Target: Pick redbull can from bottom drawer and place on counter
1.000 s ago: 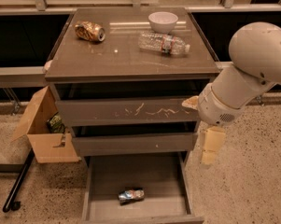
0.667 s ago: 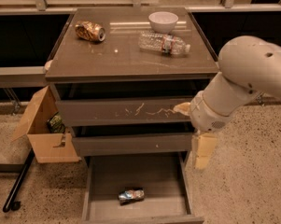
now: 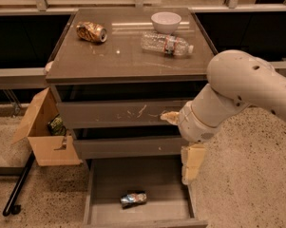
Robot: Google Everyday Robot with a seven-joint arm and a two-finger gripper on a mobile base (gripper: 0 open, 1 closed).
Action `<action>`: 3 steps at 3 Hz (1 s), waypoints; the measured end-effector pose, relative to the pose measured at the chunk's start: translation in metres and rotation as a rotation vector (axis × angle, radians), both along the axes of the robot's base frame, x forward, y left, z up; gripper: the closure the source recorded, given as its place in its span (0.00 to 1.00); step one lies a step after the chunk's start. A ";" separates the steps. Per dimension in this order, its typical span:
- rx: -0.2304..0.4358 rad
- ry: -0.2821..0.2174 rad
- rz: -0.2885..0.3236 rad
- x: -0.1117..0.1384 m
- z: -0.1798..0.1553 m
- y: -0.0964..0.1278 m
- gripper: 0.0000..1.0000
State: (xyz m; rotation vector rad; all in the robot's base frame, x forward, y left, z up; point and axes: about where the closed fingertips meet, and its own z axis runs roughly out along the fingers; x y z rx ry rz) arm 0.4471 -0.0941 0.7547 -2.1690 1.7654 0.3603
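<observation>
The redbull can lies on its side on the floor of the bottom drawer, which is pulled out, near its front edge. The counter is the glossy grey-brown top of the cabinet. My gripper hangs at the end of the white arm, in front of the cabinet's right side, above the drawer's right wall and up and to the right of the can. Its two cream fingers stand apart, open and empty.
On the counter lie a dented gold-brown can, a clear plastic bottle on its side and a white bowl. An open cardboard box stands left of the cabinet, with a black pole on the floor beside it. The two upper drawers are shut.
The arm and gripper have swung left and a little lower, closer to the cabinet front and the open drawer. The can has not moved.
</observation>
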 end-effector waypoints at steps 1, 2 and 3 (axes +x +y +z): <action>0.068 0.044 -0.040 0.003 -0.016 0.017 0.00; 0.131 0.082 -0.106 0.006 -0.032 0.044 0.00; 0.121 0.075 -0.106 0.006 -0.033 0.044 0.00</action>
